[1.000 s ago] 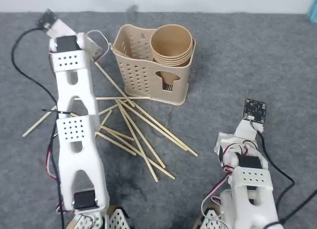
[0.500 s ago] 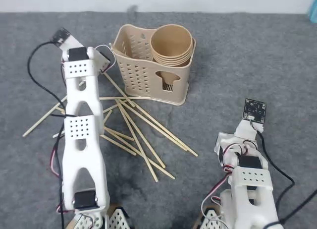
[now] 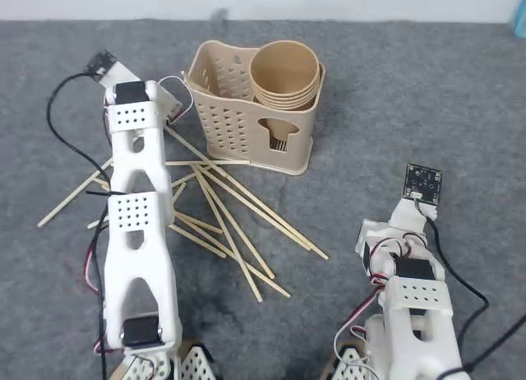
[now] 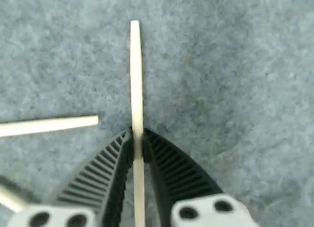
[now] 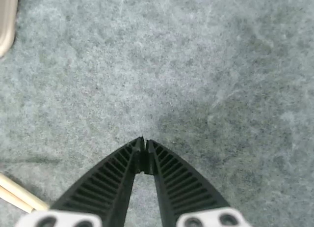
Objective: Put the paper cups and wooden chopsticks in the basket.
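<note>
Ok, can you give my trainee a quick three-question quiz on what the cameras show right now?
1. True or false: the left gripper is shut on a thin wooden chopstick.
2. The stacked brown paper cups sit: A) on the grey table cover; B) in the beige perforated plastic basket; C) tipped among loose chopsticks.
3. Fill in: the right gripper is shut and holds ____.

Key: 1 true; 2 B; 3 nothing.

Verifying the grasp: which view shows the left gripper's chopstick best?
Left wrist view: the chopstick sits clamped between the shut fingers of the left gripper, its tip past them. High view: the left arm covers the grip; the held stick cannot be picked out. Right wrist view: two stick ends, too little to identify.
</note>
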`<state>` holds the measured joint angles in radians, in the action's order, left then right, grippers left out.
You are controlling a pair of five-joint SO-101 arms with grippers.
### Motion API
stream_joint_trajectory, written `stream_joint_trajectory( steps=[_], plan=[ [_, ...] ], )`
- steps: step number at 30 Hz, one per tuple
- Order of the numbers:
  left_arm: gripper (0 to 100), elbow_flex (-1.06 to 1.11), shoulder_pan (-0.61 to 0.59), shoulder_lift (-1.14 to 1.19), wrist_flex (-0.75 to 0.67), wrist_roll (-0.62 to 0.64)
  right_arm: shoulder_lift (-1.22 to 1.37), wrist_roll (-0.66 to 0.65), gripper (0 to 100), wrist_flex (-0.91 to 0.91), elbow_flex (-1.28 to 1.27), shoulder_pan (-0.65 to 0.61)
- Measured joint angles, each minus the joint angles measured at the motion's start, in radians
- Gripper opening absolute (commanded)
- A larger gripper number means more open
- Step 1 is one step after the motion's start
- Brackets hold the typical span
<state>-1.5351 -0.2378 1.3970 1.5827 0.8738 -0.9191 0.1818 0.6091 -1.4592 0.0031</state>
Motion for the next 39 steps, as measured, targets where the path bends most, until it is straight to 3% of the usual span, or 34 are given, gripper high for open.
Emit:
stream_joint_trajectory(
  steps=[6, 17, 21, 30, 39],
  plan=[
    [1, -0.101, 0.011, -0.018, 0.132, 0.0, 0.0, 0.0, 0.9, 0.0, 0.0, 0.0],
    [1, -0.092, 0.009, -0.196, 0.14, -0.052, 0.0, 0.0, 0.9, 0.0, 0.0, 0.0],
    [1, 0.041, 0.009, -0.295, 0.14, -0.078, 0.0, 0.0, 0.9, 0.0, 0.0, 0.0],
    [1, 0.562, 0.008, -0.658, 0.14, -0.132, 0.0, 0.0, 0.9, 0.0, 0.0, 0.0],
    [1, 0.799, 0.008, -0.982, 0.14, -0.213, 0.0, 0.0, 0.9, 0.0, 0.0, 0.0]
  ],
)
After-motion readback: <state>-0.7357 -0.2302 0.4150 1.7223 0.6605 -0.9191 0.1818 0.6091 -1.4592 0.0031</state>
